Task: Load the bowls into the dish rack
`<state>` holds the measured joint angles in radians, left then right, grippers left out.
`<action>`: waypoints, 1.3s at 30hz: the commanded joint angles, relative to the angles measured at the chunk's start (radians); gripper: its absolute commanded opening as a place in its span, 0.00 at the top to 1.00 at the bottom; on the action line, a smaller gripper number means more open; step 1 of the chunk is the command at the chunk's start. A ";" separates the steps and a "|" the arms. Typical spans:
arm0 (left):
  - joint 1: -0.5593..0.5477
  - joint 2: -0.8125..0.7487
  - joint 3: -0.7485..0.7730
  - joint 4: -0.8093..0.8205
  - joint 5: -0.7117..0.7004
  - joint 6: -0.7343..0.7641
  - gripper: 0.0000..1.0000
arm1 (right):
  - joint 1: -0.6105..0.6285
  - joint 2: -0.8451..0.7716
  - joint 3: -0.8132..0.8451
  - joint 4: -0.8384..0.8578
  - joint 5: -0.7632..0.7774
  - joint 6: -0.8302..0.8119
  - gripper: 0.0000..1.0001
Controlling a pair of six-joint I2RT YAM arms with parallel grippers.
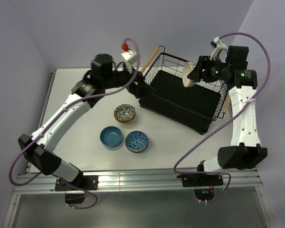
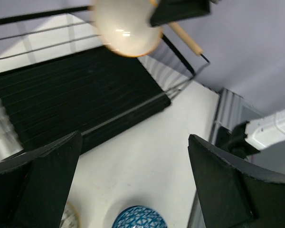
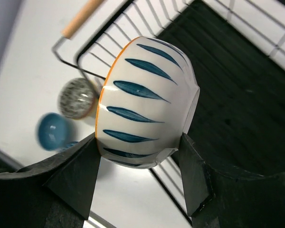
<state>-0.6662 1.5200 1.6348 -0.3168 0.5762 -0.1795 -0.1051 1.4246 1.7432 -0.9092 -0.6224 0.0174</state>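
Left hand point(image 2: 134, 137): spread wide, gripping nothing, just beside the left end of the dish rack point(image 1: 180, 102).
Right hand point(image 3: 137, 159): partly closed, clamping a white blue-striped bowl point(image 3: 147, 99) tipped on its side above the rack.
Dish rack: far right part of the table point(image 1: 80, 142).
On the table: 3 bowls, speckled point(image 1: 125, 113), plain blue point(image 1: 111, 136) and blue patterned point(image 1: 137, 141), grouped left of the rack.
Hard to see: the left wrist view blurs the striped bowl and cuts off the patterned bowl. Whether the left hand touches the rack, cannot tell.
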 commanded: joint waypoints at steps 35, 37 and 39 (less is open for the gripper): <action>0.424 -0.271 -0.257 -0.136 -0.145 -0.061 0.01 | 0.100 0.356 0.061 0.085 0.918 -0.643 1.00; 0.432 -0.271 -0.259 -0.137 -0.145 -0.058 0.01 | 0.100 0.381 0.059 0.087 0.937 -0.651 1.00; 0.438 -0.271 -0.257 -0.140 -0.144 -0.055 0.01 | 0.100 0.399 0.049 0.095 0.944 -0.660 1.00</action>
<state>-0.2413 1.2850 1.3773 -0.4774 0.4217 -0.2329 -0.0105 1.8202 1.7905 -0.9070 0.2489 -0.6003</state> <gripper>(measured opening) 0.995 0.681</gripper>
